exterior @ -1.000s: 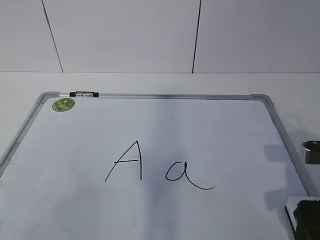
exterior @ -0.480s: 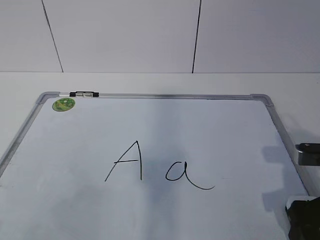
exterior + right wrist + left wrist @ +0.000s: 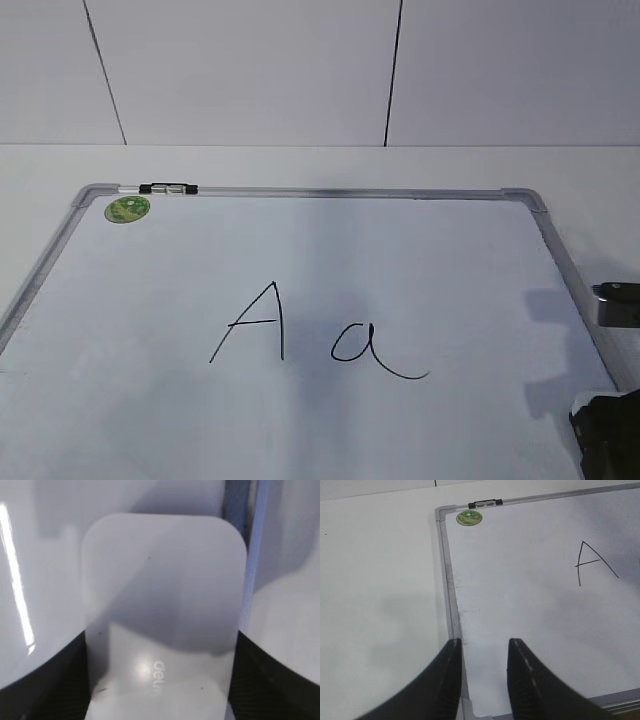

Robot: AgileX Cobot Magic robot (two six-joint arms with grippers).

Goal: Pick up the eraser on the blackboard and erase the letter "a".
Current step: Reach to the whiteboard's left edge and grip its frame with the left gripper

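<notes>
Between the dark fingers (image 3: 45, 680) of the right gripper (image 3: 160, 680), filling the right wrist view, sits one eraser (image 3: 162, 610), white top up with faint grey lettering near 6 o'clock. The fingers flank both of its long sides, but whether they press on it cannot be told. It lies on the blackboard (image 3: 300, 260) just inside the frame's right rail; in the exterior view only a white sliver shows at about 4 o'clock, under the dark gripper body (image 3: 610, 440).

One blackboard lies flat on the white worktop (image 3: 300, 165). It carries two marker letters: one letter "a" (image 3: 372, 350), a loop with a long tail, slightly below centre, and one capital "A" (image 3: 255, 325) just beside it at 9 o'clock. One round green sticker (image 3: 127, 209) sits in the 10 o'clock corner, with one black-silver clip (image 3: 168, 188) on the top rail beside it. Both letters are whole.

One left gripper (image 3: 485, 652) hovers over the board's left rail at 6 o'clock in its own view, jaws apart with nothing between them.

Against the frame a second ago, the right gripper's body covers more of the eraser's white corner, and the grey part at 3 o'clock is about where it was. Letters, sticker and clip lie unchanged.
</notes>
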